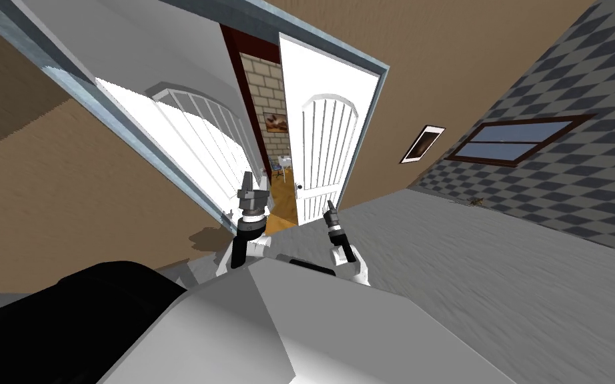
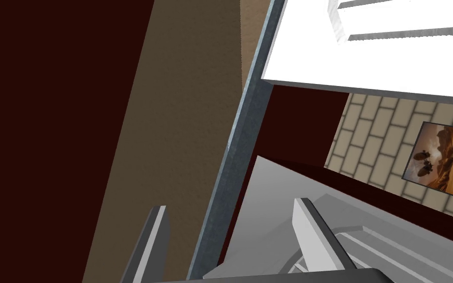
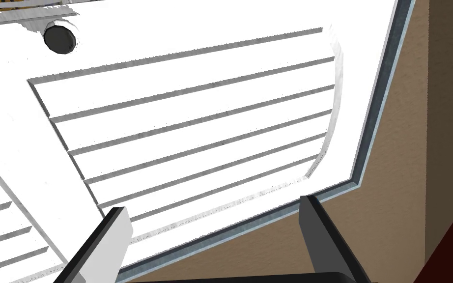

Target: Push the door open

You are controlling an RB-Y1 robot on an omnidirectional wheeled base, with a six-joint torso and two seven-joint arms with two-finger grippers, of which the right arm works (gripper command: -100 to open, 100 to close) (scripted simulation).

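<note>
Left end effector (image 2: 230, 205) and right end effector (image 3: 213, 204) both spread before ajar white door (image 1: 326, 153), room beyond (image 1: 278, 175) mostly hidden.

1. A narrow opening (image 1: 278, 175) shows between two white door leaves, with a brick wall (image 1: 263, 87) beyond it.
2. The left leaf (image 1: 186, 133) stands swung aside at an angle, and the right leaf (image 1: 323, 147) blocks the doorway's right half.
3. The left gripper (image 1: 249, 179) sits at the opening with its fingers spread, and the frame's grey top beam shows ahead between them.
4. The right gripper (image 1: 329, 203), fingers spread, faces the right leaf's slatted panel, its dark knob (image 3: 59, 38) off to one side.
</note>
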